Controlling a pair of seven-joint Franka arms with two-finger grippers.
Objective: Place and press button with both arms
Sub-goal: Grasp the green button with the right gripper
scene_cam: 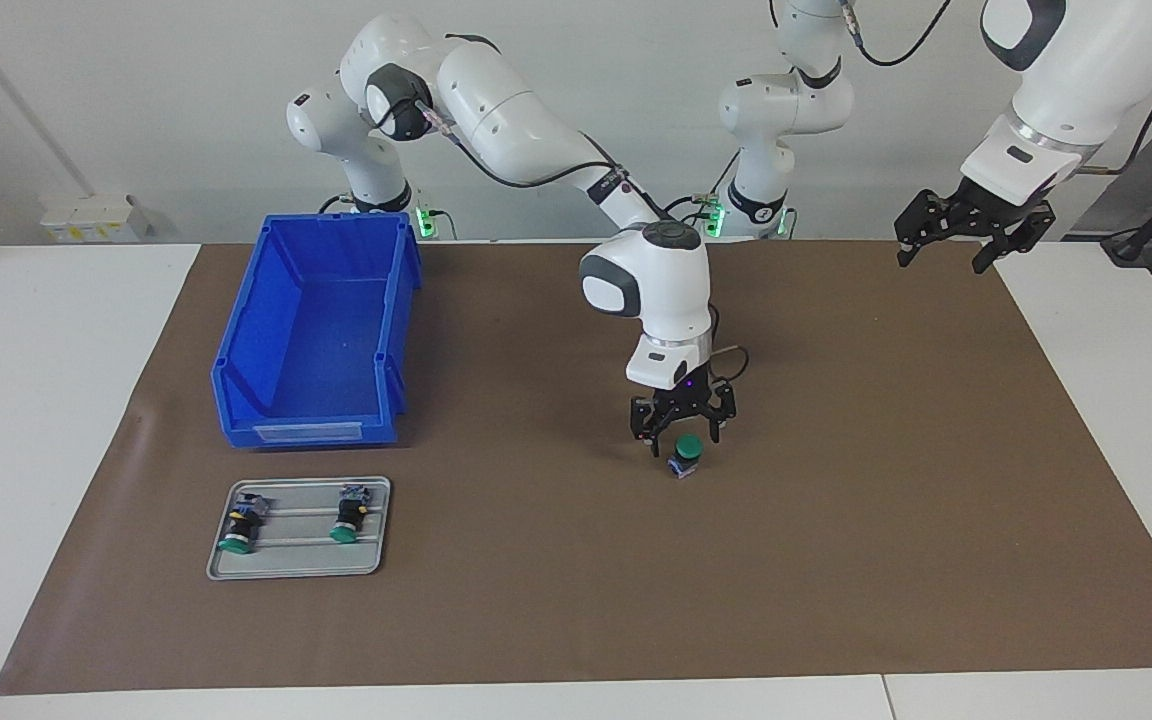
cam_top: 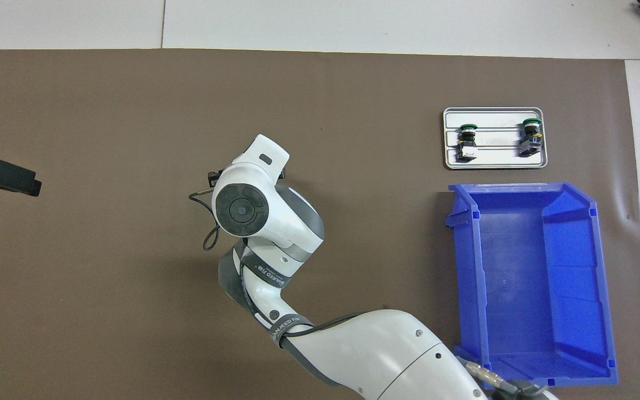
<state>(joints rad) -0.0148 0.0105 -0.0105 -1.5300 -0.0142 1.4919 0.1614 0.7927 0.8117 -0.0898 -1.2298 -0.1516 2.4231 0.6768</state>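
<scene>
A button [scene_cam: 686, 456] with a green cap stands upright on the brown mat, near the table's middle. My right gripper [scene_cam: 683, 436] is open and hangs just over it, with the fingers down on either side of the green cap; I cannot tell whether they touch it. In the overhead view the right arm's wrist [cam_top: 242, 204] hides both the button and the gripper. My left gripper [scene_cam: 971, 240] is open and empty, raised over the mat's edge at the left arm's end; it also shows in the overhead view [cam_top: 3, 176].
A grey tray [scene_cam: 296, 556] holds two more green-capped buttons [scene_cam: 238, 522] [scene_cam: 348, 514] lying on their sides; the tray also shows in the overhead view [cam_top: 495, 118]. An empty blue bin [scene_cam: 306, 432] stands beside the tray, nearer to the robots.
</scene>
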